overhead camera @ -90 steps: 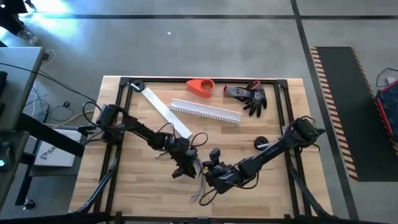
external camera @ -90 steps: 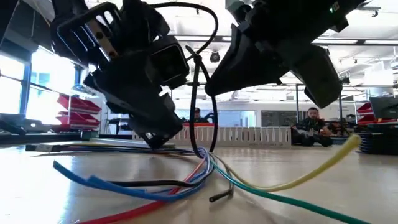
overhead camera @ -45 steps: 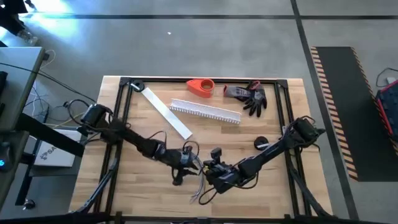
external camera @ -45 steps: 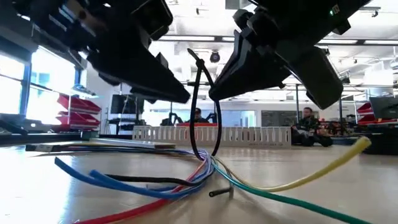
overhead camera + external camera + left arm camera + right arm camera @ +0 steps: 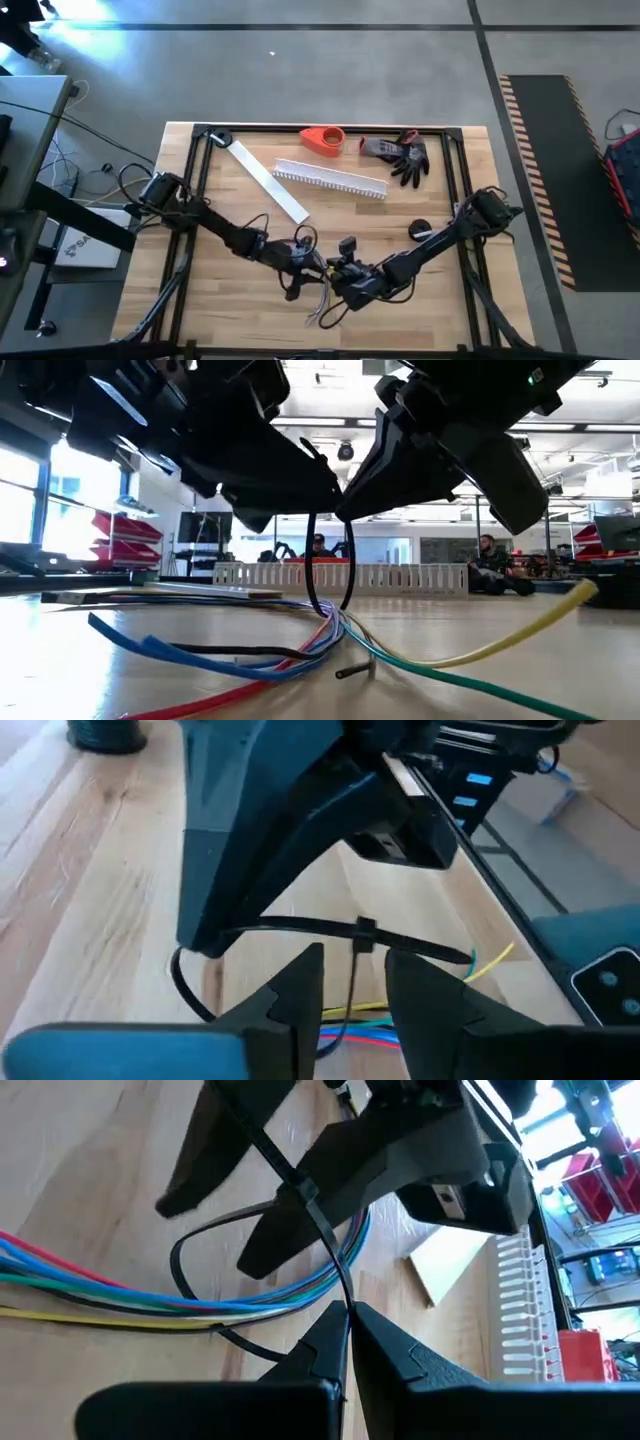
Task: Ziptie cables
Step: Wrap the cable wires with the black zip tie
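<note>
Light, limp cables (image 5: 300, 645) looped by a springy black tie (image 5: 300, 1250).
The tie's tail is pinched in the closed right tool (image 5: 347, 1332); the open left tool (image 5: 352, 982) is placed at its head.

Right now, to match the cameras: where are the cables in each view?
High: cables just below where both arms meet.
Low: centre foreground.
Left wrist: beyond the open left gripper, at.
Right wrist: beyond the right gripper, shut on the zip tie, at.
Shared landmark: that zip tie looping them.
</note>
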